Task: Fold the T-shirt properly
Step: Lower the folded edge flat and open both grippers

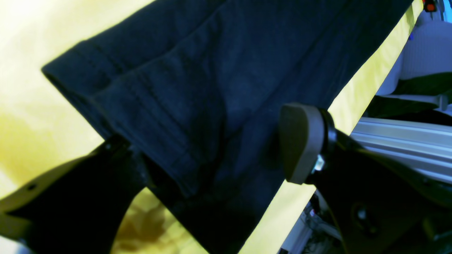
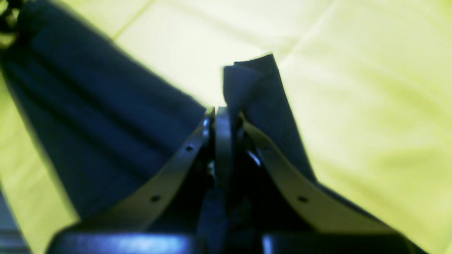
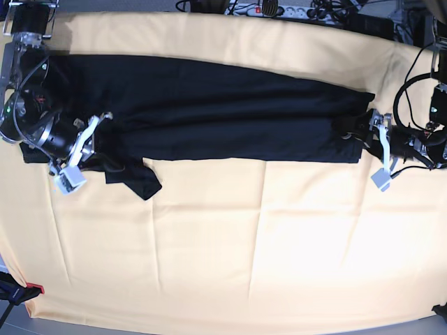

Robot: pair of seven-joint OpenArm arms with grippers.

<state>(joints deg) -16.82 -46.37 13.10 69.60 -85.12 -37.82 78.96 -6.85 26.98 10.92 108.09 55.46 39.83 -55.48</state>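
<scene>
Black T-shirt stretched long across the yellow-draped bench, one robot hand at each end.

The T-shirt point(image 3: 209, 108) lies folded lengthwise from nine to three o'clock in the base view, a sleeve flap poking toward seven o'clock. The right hand point(image 2: 224, 116) is clenched on a fold of its fabric; the left hand point(image 1: 212, 155) stands released, fingers straddling the hem. No print, label or writing is readable on the tablecloth point(image 3: 244, 244) or shirt.

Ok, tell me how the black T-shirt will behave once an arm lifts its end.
Probably floppy: the T-shirt lies flat in soft creases, and a corner stands crumpled in the shut right gripper. Likely light, a thin layer on the yellow cloth. It may sag and unfold.
</scene>
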